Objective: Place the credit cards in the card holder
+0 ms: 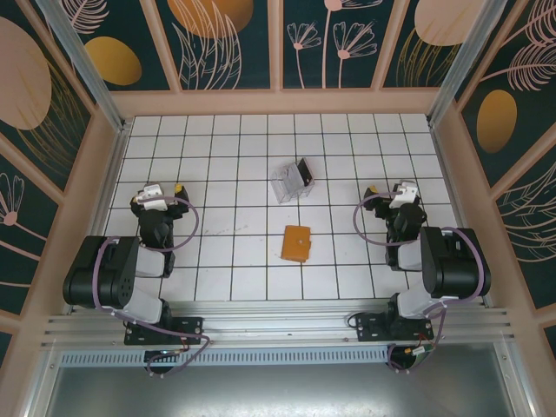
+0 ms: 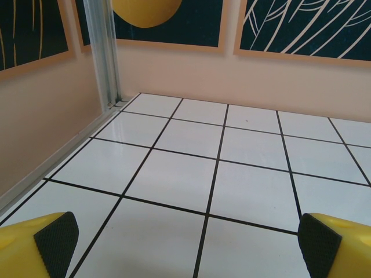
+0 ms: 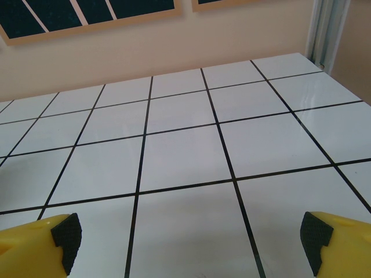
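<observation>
The orange-tan card holder [image 1: 296, 243] lies closed and flat on the white tiled table [image 1: 234, 261], in the middle near the front. Behind it a dark credit card [image 1: 304, 174] leans upright at the right side of a clear plastic case [image 1: 287, 182]. My left gripper [image 1: 160, 188] hovers at the table's left, well away from both. Its yellow fingers with black pads [image 2: 55, 240] stand wide open over bare tiles. At the right my right gripper [image 1: 390, 188] mirrors it, and its pads [image 3: 316, 237] are spread wide with nothing between them.
Peach walls with dark floral panels enclose the table on three sides. An aluminium post [image 2: 104, 52] stands at the far-left corner and another [image 3: 324, 29] at the far-right. Both arm bases [image 1: 122, 282] sit on the front rail.
</observation>
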`<action>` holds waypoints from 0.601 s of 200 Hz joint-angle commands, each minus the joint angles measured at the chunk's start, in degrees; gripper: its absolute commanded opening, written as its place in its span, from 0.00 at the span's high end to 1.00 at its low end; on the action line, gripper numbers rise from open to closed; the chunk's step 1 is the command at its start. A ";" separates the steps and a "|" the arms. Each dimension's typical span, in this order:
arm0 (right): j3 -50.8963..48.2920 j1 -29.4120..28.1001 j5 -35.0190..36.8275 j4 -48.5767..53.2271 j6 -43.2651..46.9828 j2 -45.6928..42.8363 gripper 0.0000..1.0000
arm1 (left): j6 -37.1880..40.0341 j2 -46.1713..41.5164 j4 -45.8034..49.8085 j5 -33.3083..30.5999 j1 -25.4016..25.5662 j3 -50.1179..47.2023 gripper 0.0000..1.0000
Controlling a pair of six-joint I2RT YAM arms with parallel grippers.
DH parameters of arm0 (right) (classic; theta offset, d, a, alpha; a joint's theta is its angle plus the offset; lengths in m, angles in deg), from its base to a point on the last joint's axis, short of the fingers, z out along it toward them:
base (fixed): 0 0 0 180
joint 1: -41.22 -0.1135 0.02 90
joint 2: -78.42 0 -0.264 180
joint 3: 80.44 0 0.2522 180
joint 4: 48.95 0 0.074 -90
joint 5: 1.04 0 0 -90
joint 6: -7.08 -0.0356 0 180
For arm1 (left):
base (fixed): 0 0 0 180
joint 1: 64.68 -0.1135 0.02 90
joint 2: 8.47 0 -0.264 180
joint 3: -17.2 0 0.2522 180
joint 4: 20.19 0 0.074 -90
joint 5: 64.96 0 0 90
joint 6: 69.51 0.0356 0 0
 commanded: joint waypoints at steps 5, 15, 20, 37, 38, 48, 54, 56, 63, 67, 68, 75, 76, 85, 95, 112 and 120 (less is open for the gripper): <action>0.96 0.33 -1.19 -0.86 0.97 -0.03 0.01 | 0.71 0.06 -0.38 0.55 -0.29 0.73 0.01; 0.91 0.37 -1.19 -0.87 1.05 -0.04 0.01 | 0.79 -0.10 -0.62 0.51 -0.29 0.56 0.01; 0.97 0.37 -1.23 -0.96 1.06 -0.01 0.01 | 0.87 -0.45 -0.37 0.47 -0.29 0.74 0.01; 2.34 -0.55 -0.66 3.77 1.94 -2.63 0.01 | 0.41 -3.59 5.87 -0.43 -0.26 2.68 0.01; 2.45 -0.66 -0.48 4.35 2.02 -2.94 0.01 | 0.34 -3.87 6.35 -0.56 -0.27 2.76 0.01; 4.87 -1.70 1.56 12.97 1.67 -7.26 0.01 | -0.76 -6.81 13.31 -2.45 -0.28 4.85 0.01; 6.47 -1.67 1.87 17.66 0.44 -9.46 0.01 | -2.62 -8.85 19.00 -3.65 -0.29 6.53 0.01; 6.99 -1.65 1.89 19.19 -0.02 -10.28 0.01 | -3.22 -9.47 21.10 -3.99 -0.29 7.26 0.01; 8.34 -1.48 1.59 23.38 -2.58 -12.49 0.01 | -5.87 -11.64 28.04 -4.62 -0.29 9.71 0.01; 8.96 -1.25 1.06 25.25 -4.22 -13.51 0.01 | -6.94 -12.59 31.81 -4.36 -0.29 11.04 0.01; 9.10 -1.18 0.90 25.69 -4.57 -13.74 0.01 | -7.34 -12.76 32.50 -4.28 -0.29 11.47 0.01; 10.18 -1.08 -0.15 28.48 -6.98 -14.98 0.01 | -9.51 -13.98 37.28 -3.84 -0.29 13.27 0.01; 10.33 -1.10 -0.05 28.84 -7.71 -15.14 0.01 | -9.85 -14.11 37.96 -3.76 -0.29 13.42 0.01; 12.11 -1.14 0.77 33.43 -13.87 -15.80 0.02 | -14.08 -15.66 43.74 -3.60 -0.27 15.45 0.01; 14.83 -1.39 -3.30 39.50 -16.71 -15.71 0.06 | -19.35 -17.43 50.88 -2.06 -0.26 17.86 0.01; 20.17 -5.06 -8.14 51.12 -16.88 -14.72 0.12 | -23.01 -19.77 57.25 7.79 -0.21 19.41 0.01; 22.32 -8.05 -9.00 56.24 -15.53 -14.16 0.12 | -23.71 -20.51 59.30 12.79 -0.12 19.75 0.01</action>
